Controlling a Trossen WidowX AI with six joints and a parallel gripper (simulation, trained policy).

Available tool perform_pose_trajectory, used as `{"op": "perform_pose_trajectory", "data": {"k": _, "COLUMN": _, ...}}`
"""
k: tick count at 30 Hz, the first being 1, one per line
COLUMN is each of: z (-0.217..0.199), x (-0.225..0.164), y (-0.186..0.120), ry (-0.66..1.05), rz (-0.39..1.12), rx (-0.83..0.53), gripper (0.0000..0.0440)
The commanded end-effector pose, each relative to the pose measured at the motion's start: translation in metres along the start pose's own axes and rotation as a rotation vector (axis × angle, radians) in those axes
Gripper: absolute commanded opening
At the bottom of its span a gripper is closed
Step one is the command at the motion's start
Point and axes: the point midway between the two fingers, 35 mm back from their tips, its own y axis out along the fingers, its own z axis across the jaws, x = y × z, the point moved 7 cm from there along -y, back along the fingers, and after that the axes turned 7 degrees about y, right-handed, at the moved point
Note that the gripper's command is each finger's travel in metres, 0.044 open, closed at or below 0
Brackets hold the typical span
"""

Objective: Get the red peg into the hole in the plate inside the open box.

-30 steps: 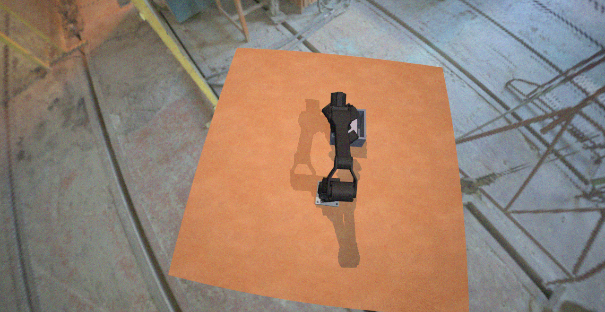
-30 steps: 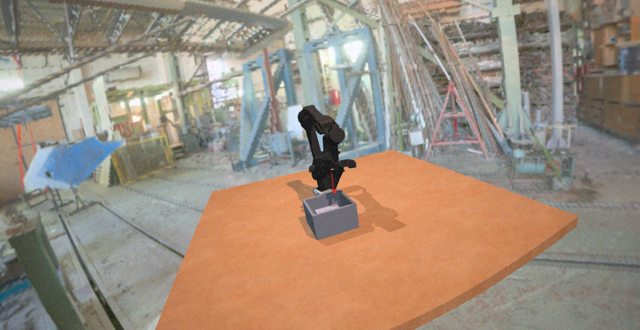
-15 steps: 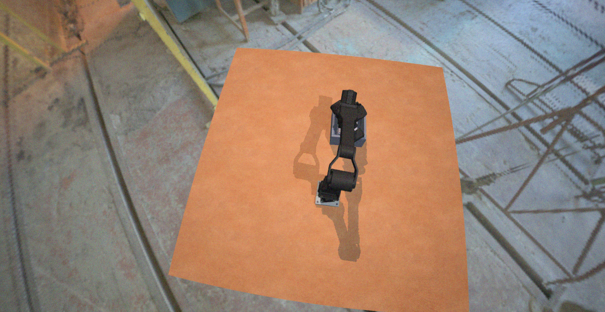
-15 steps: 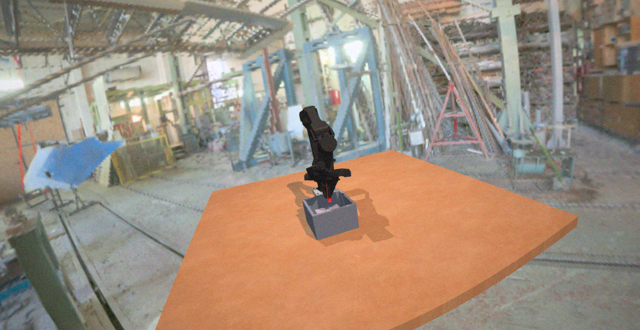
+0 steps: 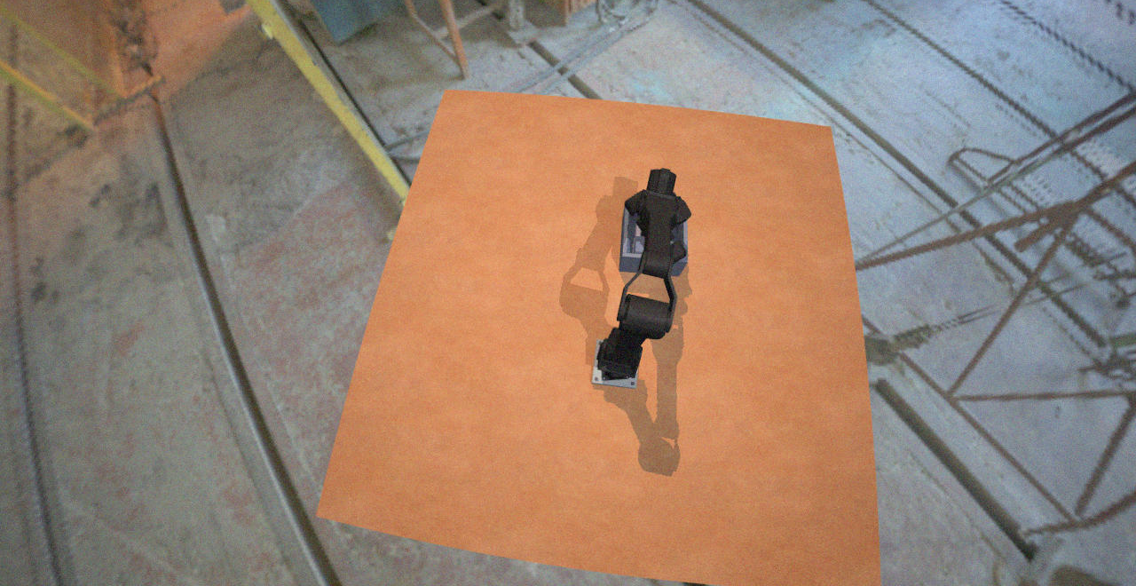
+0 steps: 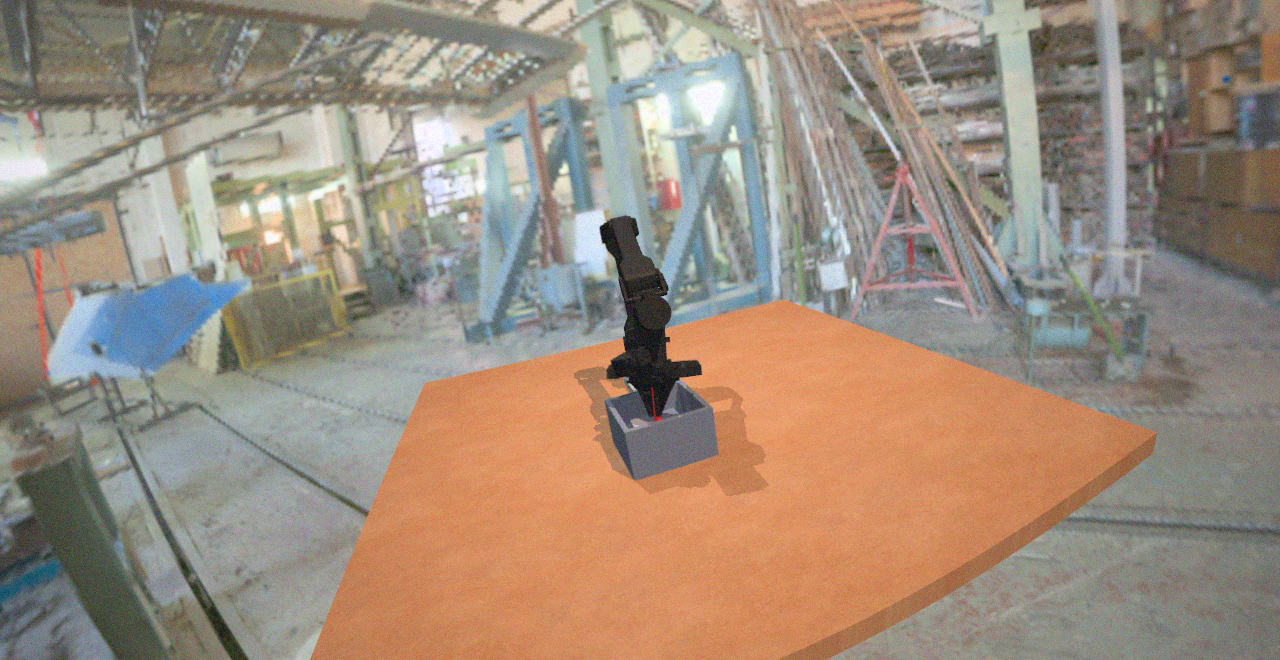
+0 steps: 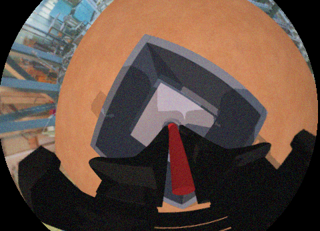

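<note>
The red peg (image 6: 655, 418) (image 7: 181, 167) is held between the fingers of my gripper (image 6: 658, 413) (image 7: 173, 128), which is shut on it. The fingertips are down inside the open grey box (image 5: 628, 264) (image 6: 666, 452) (image 7: 203, 65). The light plate (image 7: 171, 99) lies at the box's bottom. In the wrist view the peg's lower tip overlaps the grey ring (image 7: 171, 120) around the hole. The black fingers hide most of the hole, so I cannot tell how far the tip is in. In the top view the arm covers the peg and fingertips.
The box walls stand around the fingers on all sides. The box stands on the orange table (image 5: 492, 304) (image 6: 850, 477) (image 7: 213, 21). The arm's light base plate (image 5: 613, 381) shows at the arm's foot in the top view.
</note>
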Motion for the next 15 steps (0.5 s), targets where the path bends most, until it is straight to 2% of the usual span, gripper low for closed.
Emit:
{"op": "perform_pose_trajectory", "data": {"k": 1, "z": 0.002, "x": 0.003, "y": 0.009, "ry": -0.026, "rz": 0.016, "rx": -0.016, "gripper": 0.0113}}
{"op": "perform_pose_trajectory", "data": {"k": 4, "z": 0.001, "x": 0.004, "y": 0.012, "ry": -0.051, "rz": 0.028, "rx": -0.034, "gripper": 0.0161}}
{"op": "perform_pose_trajectory", "data": {"k": 15, "z": 0.021, "x": 0.021, "y": 0.011, "ry": -0.124, "rz": 0.035, "rx": -0.055, "gripper": 0.0149}}
